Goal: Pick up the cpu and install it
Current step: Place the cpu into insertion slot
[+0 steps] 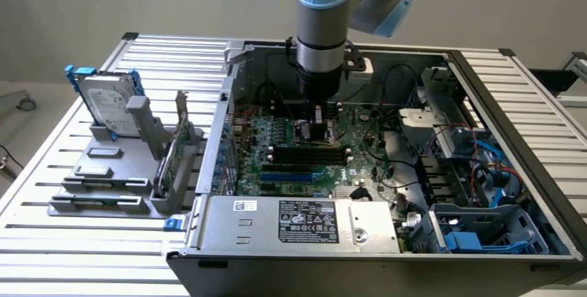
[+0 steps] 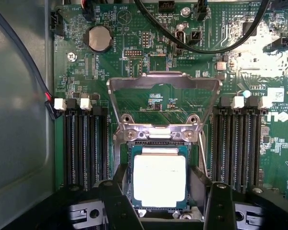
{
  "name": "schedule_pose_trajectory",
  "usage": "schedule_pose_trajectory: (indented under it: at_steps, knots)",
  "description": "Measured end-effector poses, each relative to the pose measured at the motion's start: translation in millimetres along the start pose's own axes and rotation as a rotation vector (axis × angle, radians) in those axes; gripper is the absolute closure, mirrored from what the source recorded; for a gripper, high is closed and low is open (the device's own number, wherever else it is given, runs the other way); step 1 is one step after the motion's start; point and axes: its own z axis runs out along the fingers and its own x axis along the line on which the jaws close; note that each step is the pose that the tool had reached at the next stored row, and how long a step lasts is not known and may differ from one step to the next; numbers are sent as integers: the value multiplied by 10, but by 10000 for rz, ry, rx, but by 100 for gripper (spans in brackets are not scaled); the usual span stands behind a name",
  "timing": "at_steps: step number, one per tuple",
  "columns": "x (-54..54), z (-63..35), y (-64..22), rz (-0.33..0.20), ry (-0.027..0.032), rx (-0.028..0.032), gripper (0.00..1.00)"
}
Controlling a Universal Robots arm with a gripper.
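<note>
1. Slatted worktop (image 1: 92, 242) carries your open case (image 1: 367, 276).
2. Your cpu (image 2: 159, 179) lies seated in the socket (image 2: 182, 146); placing looks done.
3. Jaws stand open, flanking the cpu; the socket's clamp plate (image 2: 163, 81) stands unclosed.

You see the cpu (image 2: 159, 179) lying flat and square in the motherboard socket (image 2: 134, 146), its pale silvery top up, a dark rim around it.
</note>
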Motion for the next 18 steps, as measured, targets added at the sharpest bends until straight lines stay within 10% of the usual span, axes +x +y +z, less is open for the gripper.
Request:
schedule_pose_trajectory:
  at_steps: [18]
  knots:
    - [6,-156,8,0,2,0,38]
